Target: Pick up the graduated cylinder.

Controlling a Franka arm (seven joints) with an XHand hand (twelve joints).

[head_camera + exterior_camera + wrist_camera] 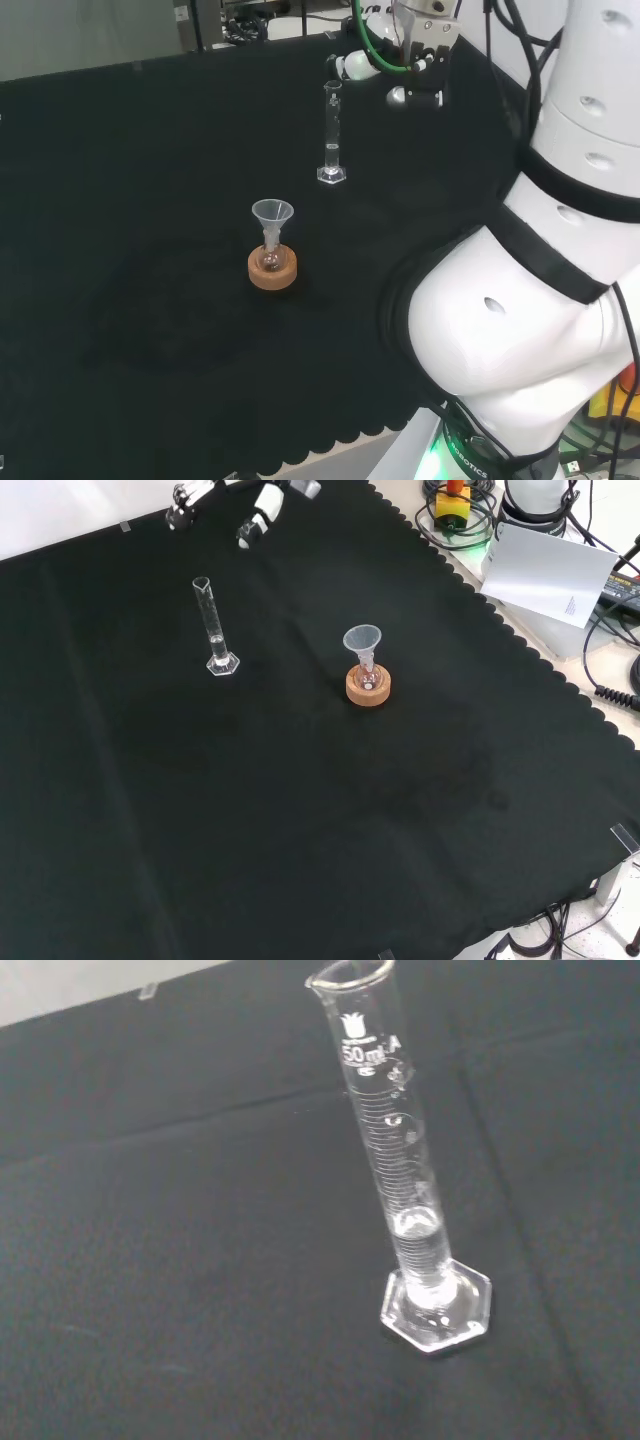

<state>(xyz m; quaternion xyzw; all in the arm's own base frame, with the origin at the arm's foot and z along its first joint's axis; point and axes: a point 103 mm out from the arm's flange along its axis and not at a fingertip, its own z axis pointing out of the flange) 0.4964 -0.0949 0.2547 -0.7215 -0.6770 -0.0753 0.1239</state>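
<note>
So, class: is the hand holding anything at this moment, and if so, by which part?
Nothing is held. The hand is up off the cloth, apart from the cylinder, which stands upright on its own base, untouched.

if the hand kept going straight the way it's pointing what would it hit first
Most likely the graduated cylinder: the wrist view looks straight at it, upright on the black cloth. The hand hangs apart from it; depth is unclear.
</note>
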